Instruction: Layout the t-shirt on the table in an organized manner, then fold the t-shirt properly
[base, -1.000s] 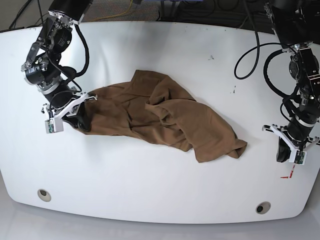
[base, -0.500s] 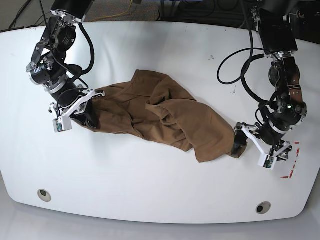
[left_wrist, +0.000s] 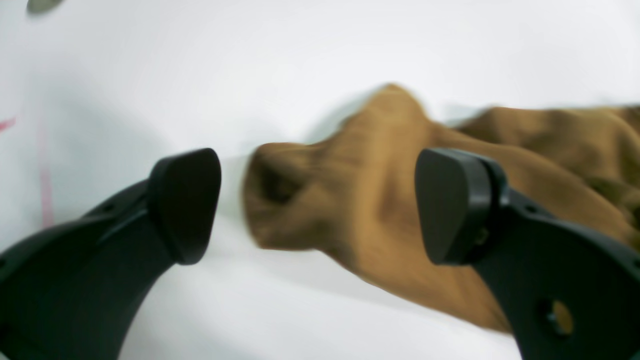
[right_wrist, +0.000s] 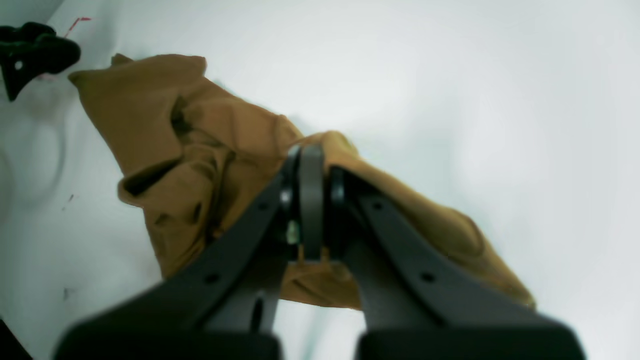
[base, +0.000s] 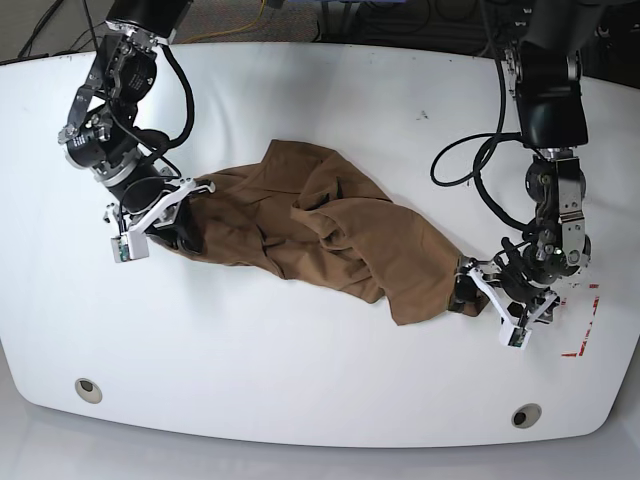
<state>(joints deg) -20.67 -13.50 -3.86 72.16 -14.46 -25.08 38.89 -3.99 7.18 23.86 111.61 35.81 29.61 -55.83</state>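
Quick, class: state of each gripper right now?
Left gripper: open, jaws on either side of a t-shirt corner, not gripping.
Right gripper: shut on the t-shirt's other end.

A robotics lab: a large glossy white tabletop (base: 320, 380) with two round grey holes (base: 88, 389) and red dashed marks (base: 580, 345), two black cabled robot arms (base: 120, 120), loose cables on grey floor behind.
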